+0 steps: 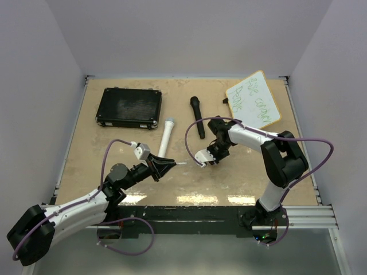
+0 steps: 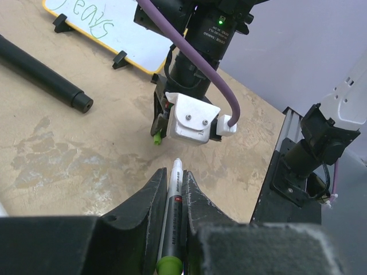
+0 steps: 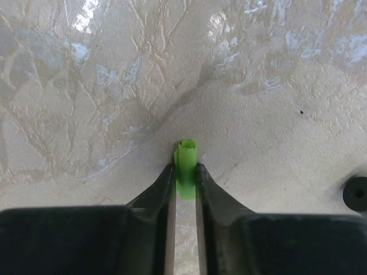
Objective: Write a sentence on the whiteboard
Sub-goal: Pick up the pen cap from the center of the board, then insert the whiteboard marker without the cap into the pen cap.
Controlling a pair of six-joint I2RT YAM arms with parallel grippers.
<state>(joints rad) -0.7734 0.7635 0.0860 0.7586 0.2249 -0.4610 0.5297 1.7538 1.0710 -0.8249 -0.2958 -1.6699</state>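
The whiteboard [image 1: 253,98] stands propped at the back right, and green handwritten words, the sentence [image 1: 252,95], run across it. Its lower edge [image 2: 123,34] with green letters [image 2: 94,23] shows in the left wrist view. My left gripper [image 1: 166,166] [image 2: 175,175] is shut on a white and grey marker [image 2: 174,200], whose uncapped tip points toward the right arm. My right gripper [image 1: 211,162] [image 3: 185,169] points down at the tabletop, shut on a small green cap [image 3: 186,163] [image 2: 156,138] that touches the table. The two grippers are close together, apart by a short gap.
A black case [image 1: 129,107] lies at the back left. A black microphone [image 1: 197,116] [image 2: 40,71] and a white cylinder [image 1: 166,136] lie mid-table behind the grippers. The right arm's base [image 2: 312,154] stands at the near table edge.
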